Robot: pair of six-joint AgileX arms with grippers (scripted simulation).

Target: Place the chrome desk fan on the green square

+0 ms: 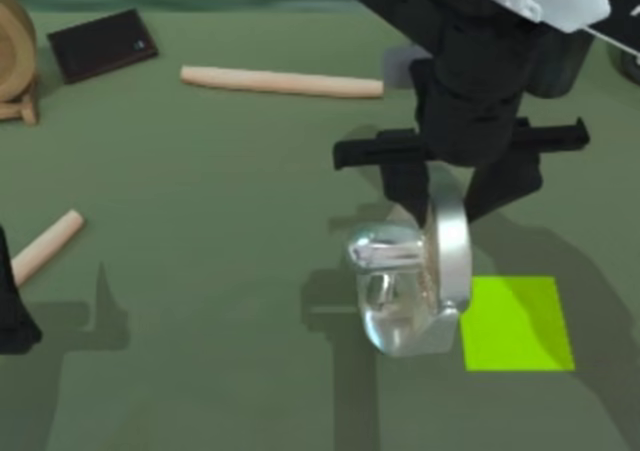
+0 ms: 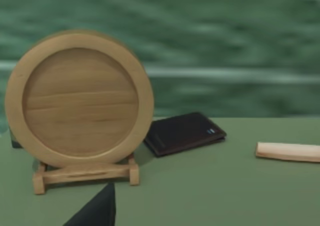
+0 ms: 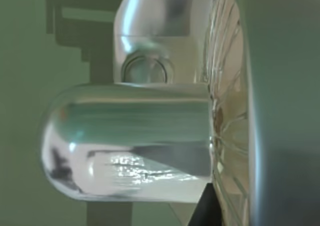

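Right pincer (image 1: 437, 203) grasping chrome desk fan (image 1: 415, 286) | touching green square (image 1: 517, 323) edge | left arm parked

The right arm (image 1: 480, 81) is blocky matte black with a white shell panel near its top and a flat black crossbar; the left arm (image 1: 12, 311) shows only black.

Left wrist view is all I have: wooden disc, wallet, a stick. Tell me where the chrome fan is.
Observer: The chrome desk fan stands upright just left of the green square.
Operator: Report the grippers.
Observer: The right gripper is directly over the fan's ringed head; the left gripper is parked at the table's left edge.
Operator: Tell me what's on the square.
Observer: Nothing rests on it.
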